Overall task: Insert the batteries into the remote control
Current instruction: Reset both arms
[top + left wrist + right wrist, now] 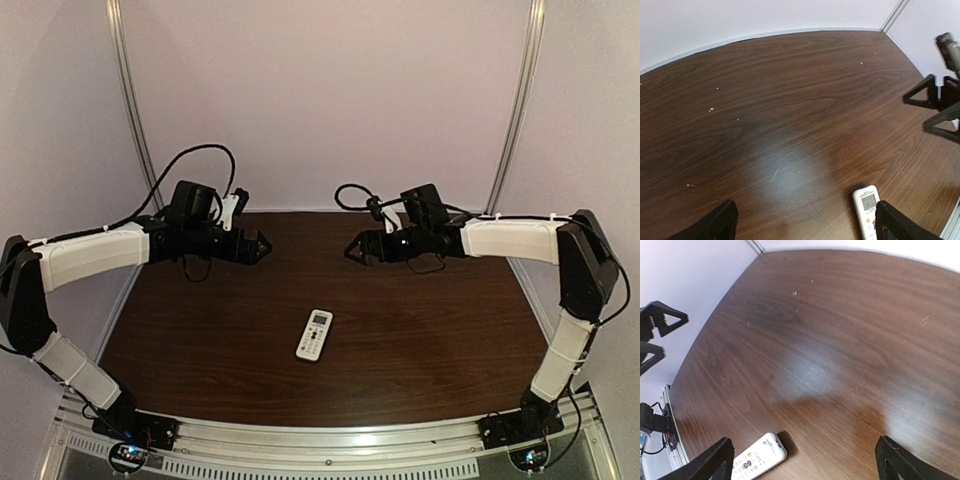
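**Left.** Left gripper [264, 246] hangs above the table [200, 330], well apart from anything. In its wrist view the fingers [720, 224] are spread wide, with bare wood and part of the remote control showing between them. Holding nothing.

**Centre.** Remote control [314, 334] lies flat on the table, face up, with the screen end at about 1 o'clock and the button end at about 7 o'clock. It sits at roughly 5 o'clock from the left gripper and 7 o'clock from the right, near neither. The left wrist view catches it low on the right [867, 210], and the right wrist view low on the left [757, 460].
- Batteries: none seen in any view. Cannot tell whether they are off the table or already inside.
- The back, and so the battery recess, faces down. Its state cannot be told.

**Handling (judgement).**
- Likely a light, stiff plastic shell with smooth sides, and apt to skate on this glossy table if nudged from one side only.
- Best hold is across the two long edges at mid-length, with the fingers coming in square to the body.
- Keep off the screen and buttons; the screen window is the part most easily marked.
- It lies low and thin, so the fingers must come right down to the wood to catch the edges.
- It will need turning over before anything can be loaded.

**Right.** Right gripper [350, 250] also hangs above the table, facing the left one. Its fingers [715, 461] are spread wide and hold nothing.
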`<state>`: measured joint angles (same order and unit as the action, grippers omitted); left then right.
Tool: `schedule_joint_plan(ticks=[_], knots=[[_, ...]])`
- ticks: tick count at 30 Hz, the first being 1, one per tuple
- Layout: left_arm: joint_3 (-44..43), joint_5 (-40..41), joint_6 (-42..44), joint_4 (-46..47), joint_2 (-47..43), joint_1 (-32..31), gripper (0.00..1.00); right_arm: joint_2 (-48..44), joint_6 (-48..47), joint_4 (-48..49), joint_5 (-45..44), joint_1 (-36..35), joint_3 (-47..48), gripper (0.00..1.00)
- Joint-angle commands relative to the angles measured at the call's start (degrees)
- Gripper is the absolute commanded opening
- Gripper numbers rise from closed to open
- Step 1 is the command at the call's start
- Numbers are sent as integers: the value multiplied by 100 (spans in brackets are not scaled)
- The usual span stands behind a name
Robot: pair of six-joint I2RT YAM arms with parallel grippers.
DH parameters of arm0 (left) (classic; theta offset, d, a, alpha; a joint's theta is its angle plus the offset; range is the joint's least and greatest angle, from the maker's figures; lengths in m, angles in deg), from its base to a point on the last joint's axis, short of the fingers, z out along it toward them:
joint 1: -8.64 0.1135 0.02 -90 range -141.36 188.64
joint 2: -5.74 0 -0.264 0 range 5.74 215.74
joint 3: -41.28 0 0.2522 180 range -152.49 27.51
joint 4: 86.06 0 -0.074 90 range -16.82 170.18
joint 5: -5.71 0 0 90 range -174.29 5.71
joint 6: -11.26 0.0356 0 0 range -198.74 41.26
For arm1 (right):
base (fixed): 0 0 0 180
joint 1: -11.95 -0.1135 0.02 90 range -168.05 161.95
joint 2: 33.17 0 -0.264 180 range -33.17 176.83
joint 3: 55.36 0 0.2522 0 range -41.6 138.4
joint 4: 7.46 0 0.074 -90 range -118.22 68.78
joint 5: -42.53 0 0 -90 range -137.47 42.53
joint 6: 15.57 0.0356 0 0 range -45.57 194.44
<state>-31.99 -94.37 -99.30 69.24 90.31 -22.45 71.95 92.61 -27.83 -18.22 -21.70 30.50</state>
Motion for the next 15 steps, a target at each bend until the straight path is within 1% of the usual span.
schedule_joint_plan(ticks=[1, 7, 9, 12, 15], knots=[[-671, -308, -22, -408, 148, 537, 97, -940, -109, -6, -203, 392, -353, 100], [-915, -31, -19, -541, 294, 965, 97, -2114, -28, 53, -476, 943, -1204, 100], [-869, 218, -48, -673, 400, 990, 97, -2367, 52, 142, -445, 1069, -1540, 100], [-466, 170, -266, -504, 410, 992, 97, -2634, 211, 398, -615, 1159, -2206, 100], [32, 186, -398, -251, 366, 991, 98, -2872, 413, 907, -744, 1198, -2883, 100]])
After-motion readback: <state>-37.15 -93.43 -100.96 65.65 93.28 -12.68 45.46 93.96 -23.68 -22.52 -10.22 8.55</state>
